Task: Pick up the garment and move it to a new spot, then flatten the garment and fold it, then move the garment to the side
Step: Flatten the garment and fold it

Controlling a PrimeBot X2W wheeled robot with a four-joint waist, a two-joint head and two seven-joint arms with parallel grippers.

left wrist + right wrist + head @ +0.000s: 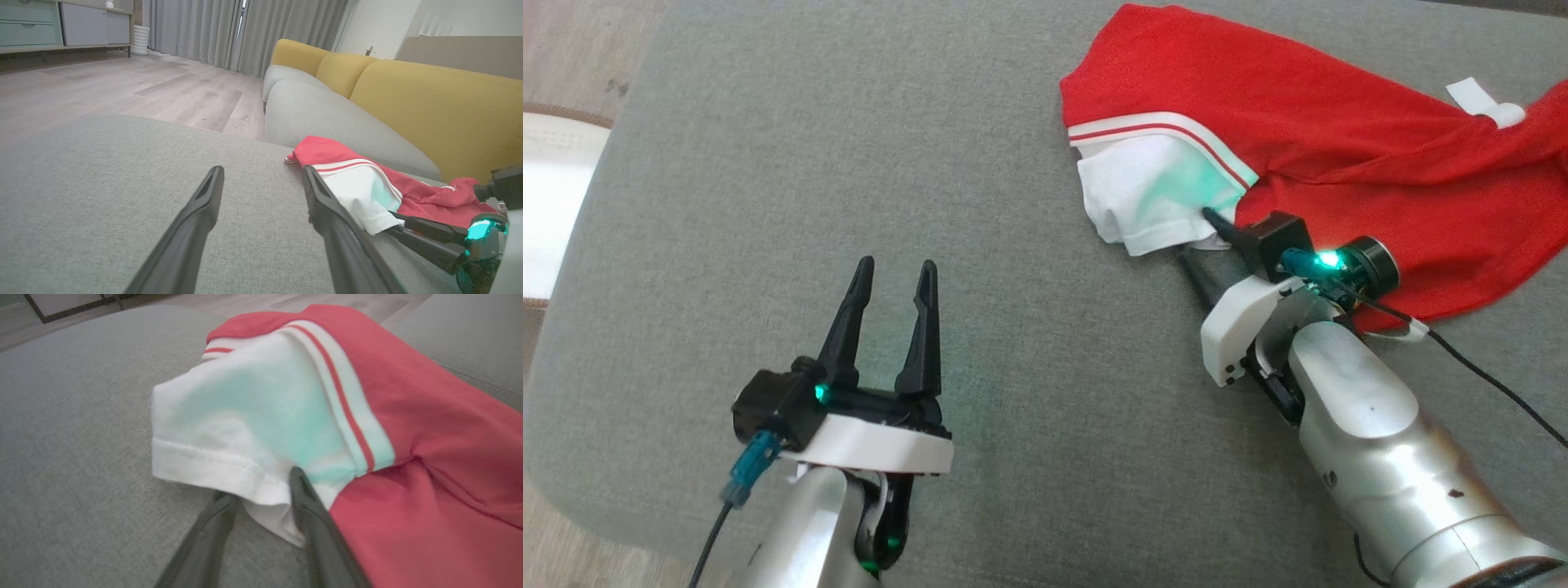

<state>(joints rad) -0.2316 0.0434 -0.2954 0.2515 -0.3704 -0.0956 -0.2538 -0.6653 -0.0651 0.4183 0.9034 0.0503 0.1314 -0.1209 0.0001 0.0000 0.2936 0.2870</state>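
A red garment (1282,114) with a white sleeve (1143,192) and striped trim lies crumpled on the grey cushion (980,163), at the upper right of the head view. My right gripper (1196,237) is open at the sleeve's hem: one finger rests on top of the white cloth and the other lies under it. The right wrist view shows the sleeve (229,416) draped over the gap between these fingers, with the right gripper (261,486) not closed on it. My left gripper (894,273) hovers open and empty over bare cushion, well left of the garment (359,179).
The cushion's left edge (572,269) drops to a wood floor (122,90). A yellow-backed sofa (429,106) runs behind the garment. A black cable (1486,376) trails from my right wrist across the cushion. A white tag (1482,102) shows on the garment at far right.
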